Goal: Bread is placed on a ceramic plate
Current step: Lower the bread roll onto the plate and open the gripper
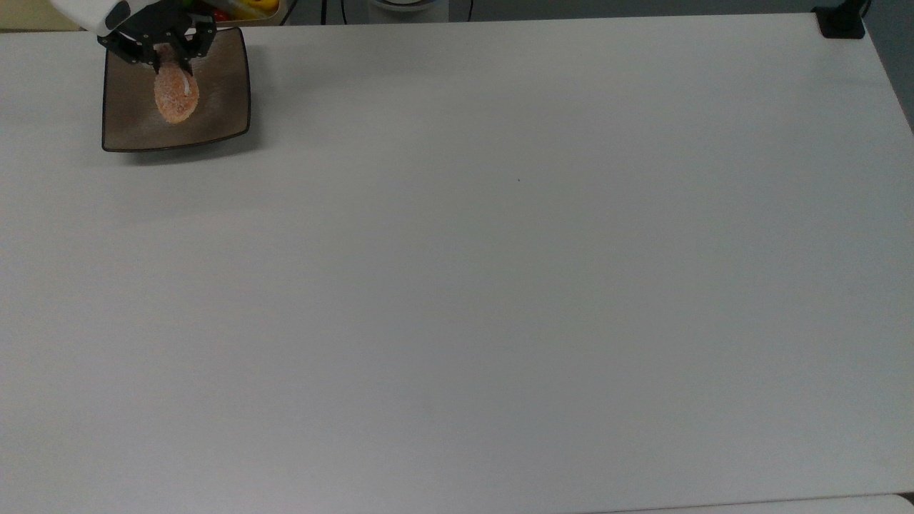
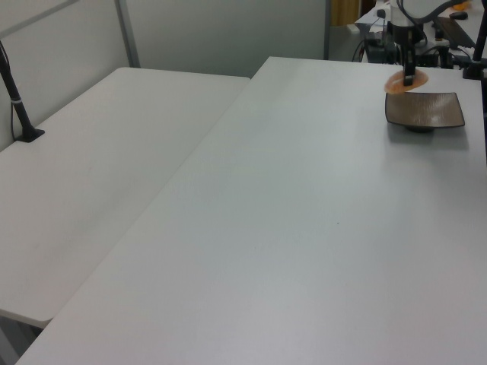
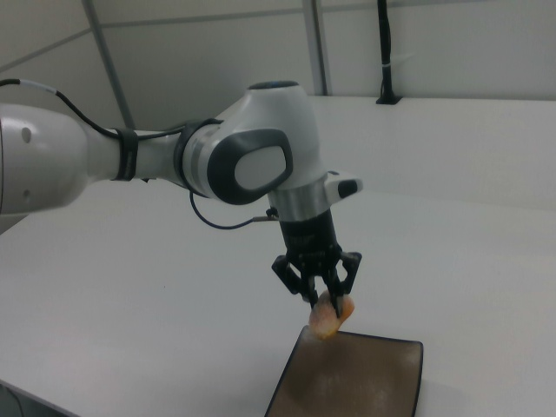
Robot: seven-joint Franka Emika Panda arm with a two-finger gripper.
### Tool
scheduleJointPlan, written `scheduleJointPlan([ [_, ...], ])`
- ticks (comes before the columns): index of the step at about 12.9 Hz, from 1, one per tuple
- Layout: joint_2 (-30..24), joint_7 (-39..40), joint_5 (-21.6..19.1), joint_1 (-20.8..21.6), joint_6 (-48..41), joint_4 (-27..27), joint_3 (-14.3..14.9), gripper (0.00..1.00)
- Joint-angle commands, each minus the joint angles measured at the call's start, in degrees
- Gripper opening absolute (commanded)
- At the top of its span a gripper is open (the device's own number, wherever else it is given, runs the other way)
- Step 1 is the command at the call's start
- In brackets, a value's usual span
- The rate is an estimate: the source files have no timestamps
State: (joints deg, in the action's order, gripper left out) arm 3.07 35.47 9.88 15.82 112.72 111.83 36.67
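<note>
The bread (image 1: 176, 99) is a small oval orange-brown bun with a white stripe. It hangs from my gripper (image 1: 171, 63), whose fingers are shut on its upper end. It is held over the ceramic plate (image 1: 221, 107), a square glossy brown dish at the far left of the top view. In the left view the bread (image 2: 403, 82) hovers above the plate's (image 2: 434, 112) far left corner, clear of its surface. In the right view the gripper (image 3: 323, 300) holds the bread (image 3: 328, 318) just above the plate's (image 3: 373, 382) far edge.
A container of colourful fruit (image 1: 246, 8) sits behind the plate at the top view's upper edge. A black clamp (image 1: 841, 21) is fixed at the table's far right corner. A second white table (image 2: 99, 167) stands on the left view's left.
</note>
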Motion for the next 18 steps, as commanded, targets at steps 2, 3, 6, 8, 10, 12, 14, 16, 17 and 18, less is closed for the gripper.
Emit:
scheduleJointPlan([
  [2,-1.3,1.5,-0.9,-1.2,-0.7,4.4,0.5,0.33],
  [3,-1.1,1.6,-0.9,-1.4,-0.5,4.6,0.5,0.33],
  [6,0.3,1.6,-1.0,-1.3,0.7,5.6,0.5,0.73],
  [8,0.6,1.4,-1.0,-1.1,0.8,5.6,0.5,1.0],
  [10,0.7,1.1,-1.1,-1.1,0.8,5.6,0.5,1.0],
  [12,0.7,0.9,-1.2,-1.1,0.8,5.4,0.5,1.0],
  [14,0.4,0.8,-1.7,-1.0,0.5,4.6,0.5,1.0],
  [16,-0.2,-1.1,-8.0,-1.1,0.0,2.6,0.5,1.0],
  [17,-0.6,-3.7,-11.3,-1.0,-0.1,0.3,0.4,1.0],
  [18,-1.0,-7.1,-13.5,-1.0,-1.2,-2.6,-0.1,1.0],
])
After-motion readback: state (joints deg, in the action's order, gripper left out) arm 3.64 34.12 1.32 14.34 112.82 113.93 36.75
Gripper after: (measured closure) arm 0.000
